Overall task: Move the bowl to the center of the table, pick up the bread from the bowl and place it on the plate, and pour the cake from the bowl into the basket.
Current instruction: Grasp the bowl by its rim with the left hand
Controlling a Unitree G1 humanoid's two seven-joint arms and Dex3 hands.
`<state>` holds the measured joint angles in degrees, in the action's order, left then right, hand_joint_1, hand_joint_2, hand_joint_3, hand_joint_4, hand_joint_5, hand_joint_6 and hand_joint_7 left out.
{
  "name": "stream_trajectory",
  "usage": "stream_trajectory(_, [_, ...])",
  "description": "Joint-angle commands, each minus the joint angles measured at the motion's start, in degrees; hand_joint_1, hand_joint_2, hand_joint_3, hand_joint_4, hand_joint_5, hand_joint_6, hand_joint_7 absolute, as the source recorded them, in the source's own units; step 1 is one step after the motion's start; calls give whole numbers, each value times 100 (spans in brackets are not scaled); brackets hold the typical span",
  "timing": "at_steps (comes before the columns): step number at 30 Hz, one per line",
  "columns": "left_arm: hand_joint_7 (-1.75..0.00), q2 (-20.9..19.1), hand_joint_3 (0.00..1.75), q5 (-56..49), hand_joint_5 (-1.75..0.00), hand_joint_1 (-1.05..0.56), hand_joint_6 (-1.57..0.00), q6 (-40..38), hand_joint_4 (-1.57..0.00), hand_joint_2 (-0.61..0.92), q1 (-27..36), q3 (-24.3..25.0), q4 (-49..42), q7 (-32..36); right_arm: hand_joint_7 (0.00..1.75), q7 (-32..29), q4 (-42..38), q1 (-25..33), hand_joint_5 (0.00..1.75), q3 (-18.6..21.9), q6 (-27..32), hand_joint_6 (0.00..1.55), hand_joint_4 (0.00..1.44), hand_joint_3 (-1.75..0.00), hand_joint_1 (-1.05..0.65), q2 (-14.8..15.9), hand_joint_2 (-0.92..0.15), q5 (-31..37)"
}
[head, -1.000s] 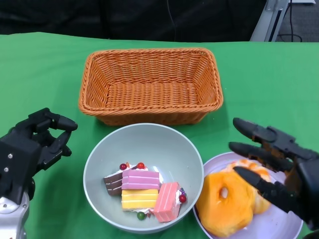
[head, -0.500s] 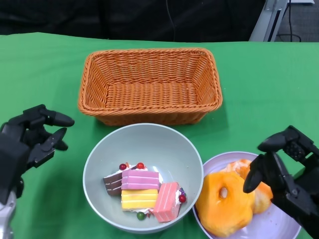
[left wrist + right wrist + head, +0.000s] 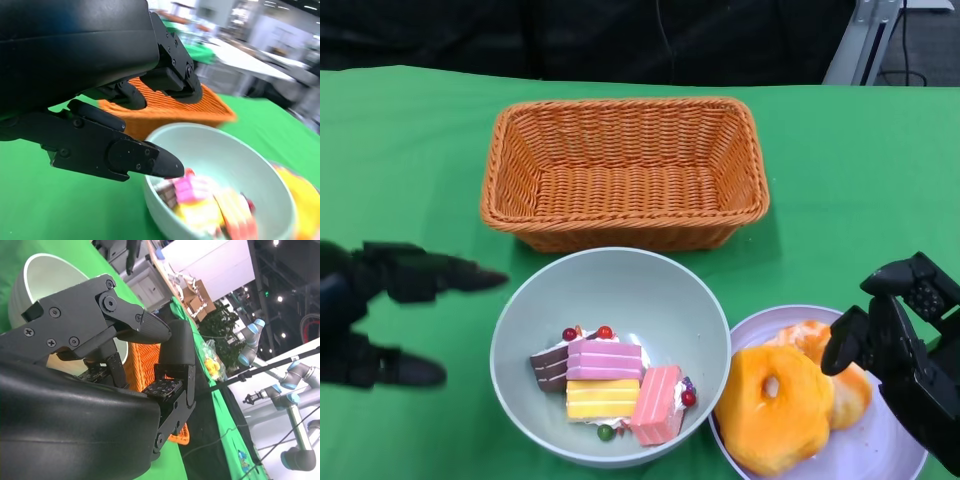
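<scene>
The grey-green bowl (image 3: 610, 290) stands near the table's middle, in front of the basket, and holds several cake slices (image 3: 610, 385). The orange ring-shaped bread (image 3: 775, 400) lies on the lavender plate (image 3: 875, 445) at the bowl's right. My left hand (image 3: 380, 315) hovers left of the bowl with fingers spread wide toward its rim, holding nothing. In the left wrist view the left hand (image 3: 100, 75) frames the bowl (image 3: 200, 132) and cake slices (image 3: 210, 200). My right hand (image 3: 905, 345) hangs over the plate's right side, fingers curled in, holding nothing. The right wrist view shows the right hand (image 3: 100, 365) curled too.
The orange wicker basket (image 3: 625, 170) sits behind the bowl with nothing in it; it also shows as the basket (image 3: 165, 107) and the basket (image 3: 134, 365) in the wrist views. Green cloth covers the table. Other tables and robot arms stand in the background.
My left hand has risen higher and spread its fingers toward the bowl's left rim. My right hand has curled its fingers and drawn back to the right, off the bread.
</scene>
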<state>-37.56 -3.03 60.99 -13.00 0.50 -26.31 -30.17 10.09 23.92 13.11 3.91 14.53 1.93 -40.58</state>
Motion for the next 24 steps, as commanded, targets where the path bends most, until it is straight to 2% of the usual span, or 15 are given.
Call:
stream_trajectory(1, [-2,-183,2,-53,-4,-66,-52,726,-48,90,-55,-18,-162,29,135,-29,-28,-41,172,126,65,64,64,-73,-23,-33,-85,-65])
stream_trajectory(8, [-5,-70,0,-98,-8,-70,-69,1473,-68,88,-97,-10,-244,220,133,-103,17,-41,170,157,185,63,63,-69,-23,-150,-88,-84])
stream_trajectory(11, [-5,181,0,-379,-9,-64,-82,1928,-83,86,-80,129,-325,435,133,-187,91,-21,170,142,252,62,61,-69,-23,-180,-88,-25])
stream_trajectory(15, [-6,398,0,-777,-11,-57,-92,2410,-94,84,-128,214,-526,614,136,-200,125,0,171,136,296,59,59,-71,-22,-209,-87,-37])
stream_trajectory(24, [-7,629,0,-1450,-14,-49,-112,2962,-115,85,-416,114,-989,828,135,-244,142,33,168,111,301,60,60,-70,-23,-290,-86,25])
